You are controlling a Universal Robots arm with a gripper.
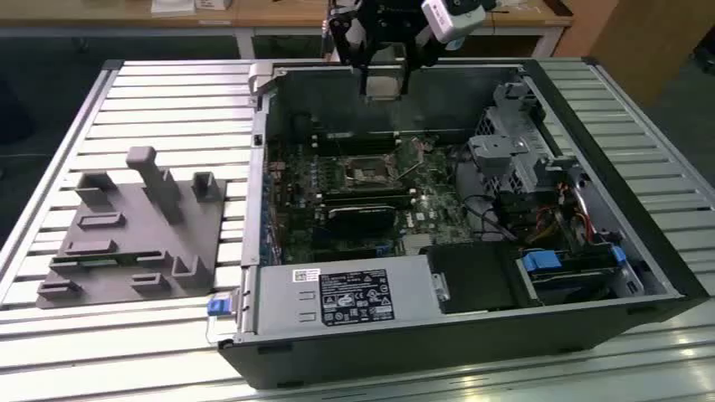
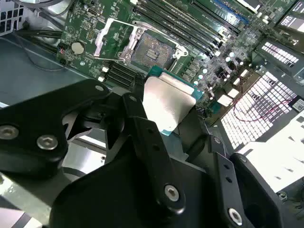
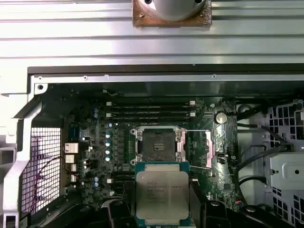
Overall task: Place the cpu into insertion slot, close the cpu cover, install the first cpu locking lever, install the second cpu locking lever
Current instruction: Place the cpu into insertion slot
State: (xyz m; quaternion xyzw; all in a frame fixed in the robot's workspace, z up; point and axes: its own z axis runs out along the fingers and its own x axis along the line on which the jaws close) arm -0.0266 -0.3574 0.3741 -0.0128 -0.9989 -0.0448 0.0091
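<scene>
A slatted metal bench [image 1: 167, 92] carries an open, dark computer case [image 1: 447, 347] lying on its side. On the exterior view's left of the case stands a grey moulded fixture [image 1: 123, 243] with upright posts. Inside the case lies a green motherboard [image 1: 436, 205] with long black memory slots.

The black gripper [image 1: 383, 82] hangs above the far edge of the case, clear of the board. Its fingers [image 2: 137, 123] pinch the cpu [image 1: 383, 88] by two opposite edges. In both wrist views the cpu [image 2: 166, 102] [image 3: 162, 194] shows as a pale silver square on a green base, held in the air with its metal face towards the cameras, apart from the socket.

The insertion slot [image 1: 367, 170] sits near the middle of the board, a dark square inside a silvery rim [image 3: 156, 144] [image 2: 151, 50]. Its centre is bare.

The cpu cover [image 3: 211, 147] stands swung open just beside the slot, a thin silvery frame tilted up from the board [image 2: 111, 38].
</scene>
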